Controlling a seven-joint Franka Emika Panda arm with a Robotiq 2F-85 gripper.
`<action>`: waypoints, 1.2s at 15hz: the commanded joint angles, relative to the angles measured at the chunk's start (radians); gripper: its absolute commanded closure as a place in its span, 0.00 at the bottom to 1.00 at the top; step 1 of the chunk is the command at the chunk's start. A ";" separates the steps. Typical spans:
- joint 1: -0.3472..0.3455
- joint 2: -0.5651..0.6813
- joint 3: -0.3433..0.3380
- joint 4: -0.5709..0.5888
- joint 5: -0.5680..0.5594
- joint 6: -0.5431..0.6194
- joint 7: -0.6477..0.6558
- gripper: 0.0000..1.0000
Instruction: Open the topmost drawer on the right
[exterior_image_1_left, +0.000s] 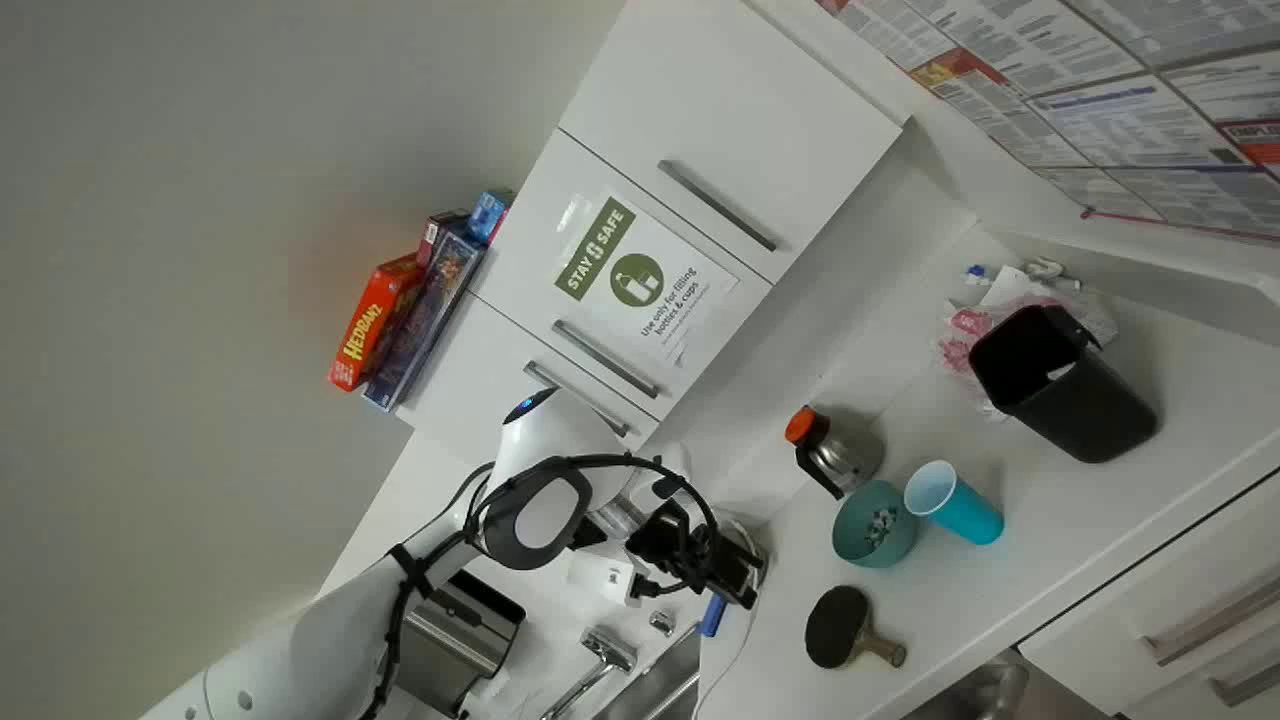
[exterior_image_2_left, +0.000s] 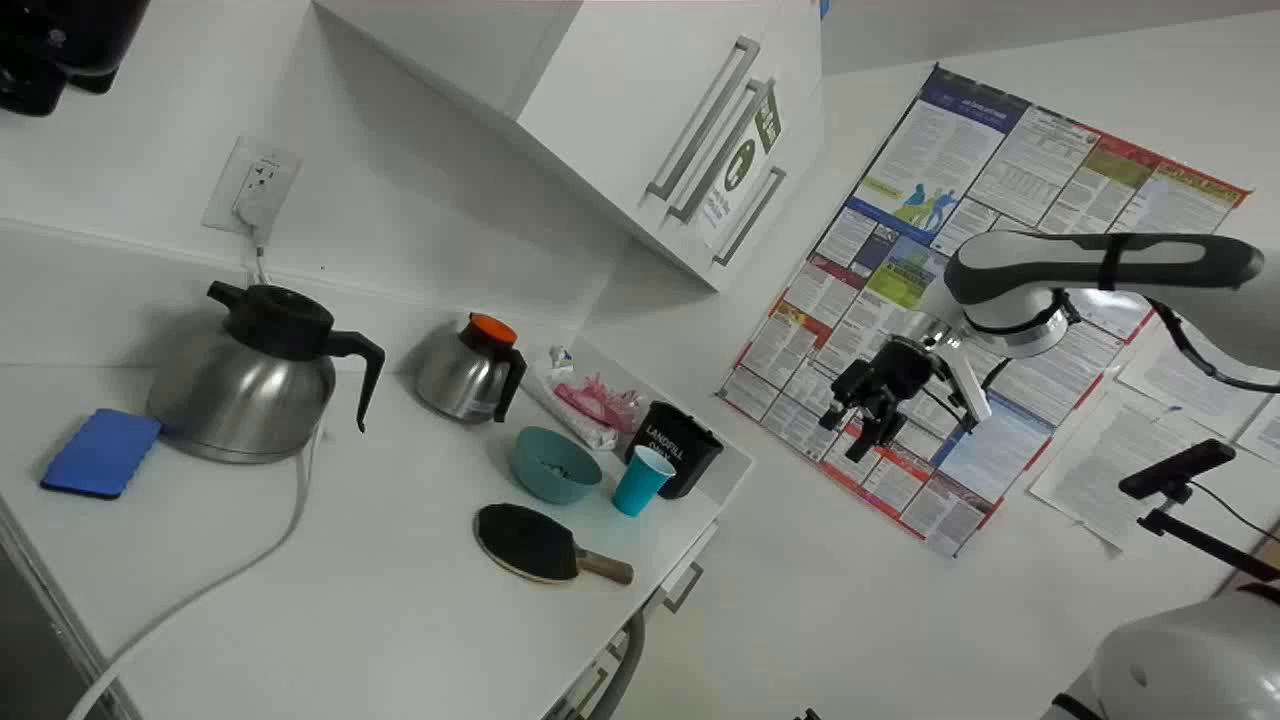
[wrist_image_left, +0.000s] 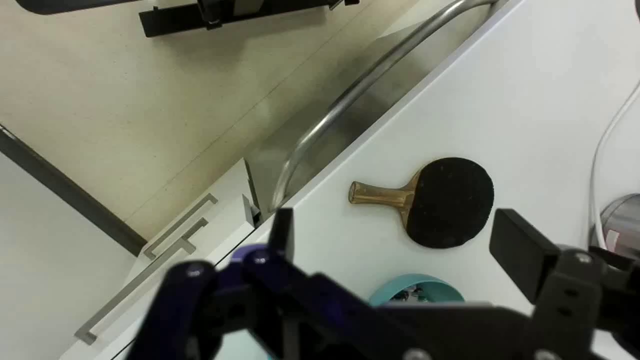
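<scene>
Black gripper (wrist_image_left: 401, 244), two fingers (wrist_image_left: 522, 254) apart; one topmost drawer (exterior_image_1_left: 1170, 602), one paddle (wrist_image_left: 447, 202).

White countertop (exterior_image_2_left: 380, 610) carrying a blue pad (exterior_image_2_left: 101, 450), large steel carafe (exterior_image_2_left: 245, 405), orange-lidded carafe (exterior_image_2_left: 458, 380), teal bowl (exterior_image_2_left: 552, 487), blue cup (exterior_image_2_left: 638, 488), black bin (exterior_image_2_left: 690, 462) (marked "LANDFILL"), crumpled plastic (exterior_image_2_left: 598, 407) and, lying flat, a black paddle (exterior_image_2_left: 526, 542).

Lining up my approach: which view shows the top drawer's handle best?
The wrist view: both ends of the handle show. An exterior view has the handle at the picture's edge; an exterior view has the handle small, foreshortened.
</scene>
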 joint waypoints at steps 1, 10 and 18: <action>-0.029 0.004 0.025 0.002 0.011 -0.004 -0.010 0.00; -0.059 0.028 -0.007 0.068 0.033 0.102 -0.010 0.00; -0.122 0.256 -0.268 0.288 0.303 0.193 -0.249 0.00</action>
